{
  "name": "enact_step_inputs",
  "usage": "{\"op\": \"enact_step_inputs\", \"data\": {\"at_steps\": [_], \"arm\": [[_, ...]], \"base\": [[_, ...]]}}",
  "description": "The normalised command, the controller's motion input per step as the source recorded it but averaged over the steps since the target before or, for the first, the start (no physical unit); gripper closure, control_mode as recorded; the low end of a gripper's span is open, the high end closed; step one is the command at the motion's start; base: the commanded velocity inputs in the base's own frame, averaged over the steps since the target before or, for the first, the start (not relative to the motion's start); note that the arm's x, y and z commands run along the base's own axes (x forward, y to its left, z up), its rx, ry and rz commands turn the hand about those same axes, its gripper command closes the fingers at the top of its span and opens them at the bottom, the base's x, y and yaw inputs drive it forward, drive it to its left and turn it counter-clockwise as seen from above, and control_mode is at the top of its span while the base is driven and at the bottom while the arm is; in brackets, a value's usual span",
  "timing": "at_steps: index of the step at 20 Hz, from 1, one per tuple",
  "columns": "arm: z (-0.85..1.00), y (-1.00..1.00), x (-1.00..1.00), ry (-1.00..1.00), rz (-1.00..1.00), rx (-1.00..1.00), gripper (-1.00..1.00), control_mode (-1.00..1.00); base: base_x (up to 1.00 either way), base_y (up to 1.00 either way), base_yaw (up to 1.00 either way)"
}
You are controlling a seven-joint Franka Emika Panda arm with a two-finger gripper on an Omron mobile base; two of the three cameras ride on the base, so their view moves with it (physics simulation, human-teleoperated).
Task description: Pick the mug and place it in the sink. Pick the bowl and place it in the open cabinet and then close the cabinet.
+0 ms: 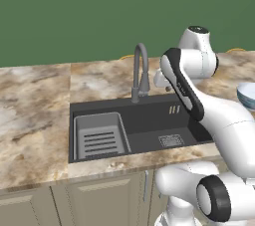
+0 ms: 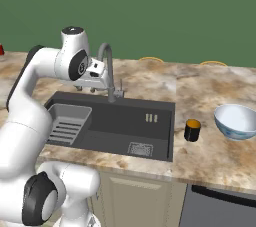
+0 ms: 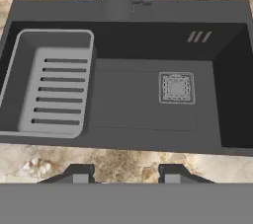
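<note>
The small black mug (image 2: 192,130) with its orange inside stands upright on the marble counter, just right of the sink (image 2: 120,126). Further right sits the wide white bowl (image 2: 236,121) with blue markings, whose edge also shows as bowl (image 1: 247,95). The dark sink (image 3: 148,114) holds a lighter slotted tray (image 3: 54,90) on its left and a square drain (image 3: 176,88). My gripper (image 3: 126,174) hangs above the basin near the faucet (image 2: 107,71), open and holding nothing. The cabinet is below the sink.
Marble counter (image 1: 35,115) runs on both sides of the sink. Two yellow-rimmed things (image 2: 151,59) lie at the counter's back edge. A small red thing (image 2: 1,49) sits at the far left. Beige base doors (image 2: 145,196) and a dark appliance front (image 2: 220,206) are below.
</note>
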Motion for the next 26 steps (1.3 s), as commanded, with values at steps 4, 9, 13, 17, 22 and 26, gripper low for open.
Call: {"op": "enact_step_inputs", "data": {"at_steps": [4, 9, 13, 17, 22, 26], "arm": [[-0.07, -0.03, -0.27, 0.0, -0.03, 0.0, -1.0, -1.0], [-0.1, -0.39, -0.63, 0.02, -0.13, 0.0, -1.0, -1.0], [-0.01, -0.53, -0.59, 0.06, -0.14, 0.0, -1.0, -1.0], [-0.11, -0.58, -0.49, 0.02, -0.14, 0.0, -1.0, -1.0], [-0.25, -0.52, -0.27, 0.07, -0.15, 0.0, -1.0, -1.0], [-0.23, -0.46, -0.12, 0.03, -0.11, 0.0, -1.0, -1.0]], "base": [[0.0, 0.0, 0.0], [0.0, 0.0, 0.0], [0.0, 0.0, 0.0], [0.0, 0.0, 0.0], [0.0, 0.0, 0.0], [0.0, 0.0, 0.0]]}}
